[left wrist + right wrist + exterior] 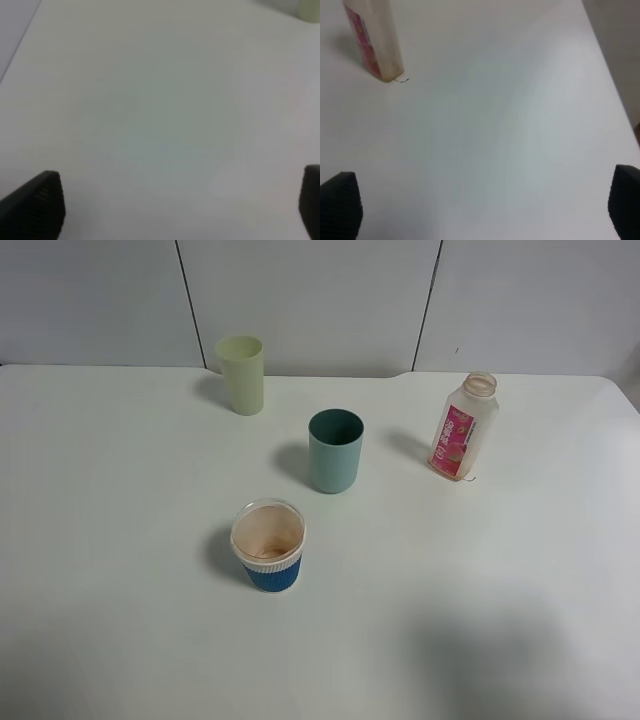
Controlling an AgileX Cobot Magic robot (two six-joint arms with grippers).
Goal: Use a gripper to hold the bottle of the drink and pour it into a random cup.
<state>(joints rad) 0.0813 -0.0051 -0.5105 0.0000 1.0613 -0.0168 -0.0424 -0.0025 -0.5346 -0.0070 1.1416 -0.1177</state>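
The clear bottle [464, 426] with a pink-red label stands upright and uncapped at the right of the white table. It also shows in the right wrist view [372, 40], some way ahead of my right gripper [485, 210], which is open and empty. The teal-green cup [335, 450] stands upright in the middle of the table. My left gripper [180, 205] is open and empty over bare table. Neither gripper shows in the exterior high view.
A taller pale yellow-green cup [241, 373] stands at the back left; its edge shows in the left wrist view [310, 10]. A blue-sleeved paper cup [268, 544] stands in front of the teal cup. The table edge [615, 85] runs near the right gripper.
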